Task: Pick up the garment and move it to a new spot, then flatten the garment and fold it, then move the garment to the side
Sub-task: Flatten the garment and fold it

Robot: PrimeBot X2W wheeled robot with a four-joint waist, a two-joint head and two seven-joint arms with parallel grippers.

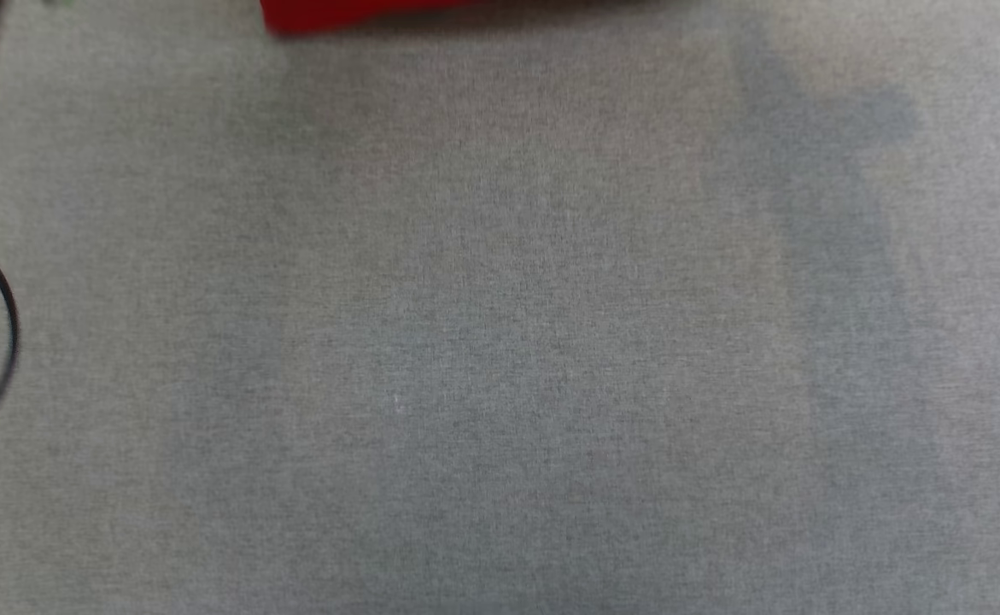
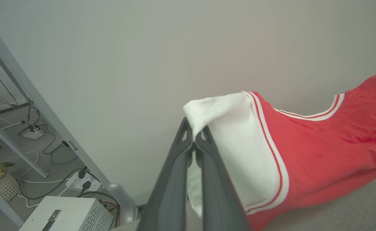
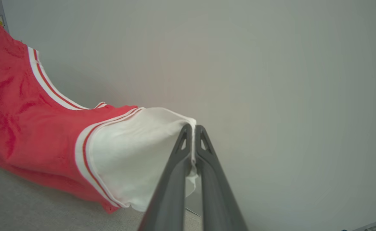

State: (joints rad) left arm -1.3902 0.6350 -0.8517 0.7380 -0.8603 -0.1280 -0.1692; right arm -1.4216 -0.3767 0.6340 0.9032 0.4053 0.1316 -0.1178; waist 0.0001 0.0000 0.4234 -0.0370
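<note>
Both grippers, left gripper [image 2: 194, 136] and right gripper [image 3: 193, 134], are pinching a white sleeve each, jaws clamped, holding the garment [image 2: 319, 154] stretched between them above the grey table [image 1: 500, 342]; flattening, folding, moving aside are pending.

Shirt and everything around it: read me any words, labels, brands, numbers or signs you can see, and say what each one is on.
No text can be read.
Shirt: red body, white sleeves and striped trim show; no lettering on those parts.
White box: no label visible.
Power strip: too small to tell any marking.
Grey surface: blank.
</note>
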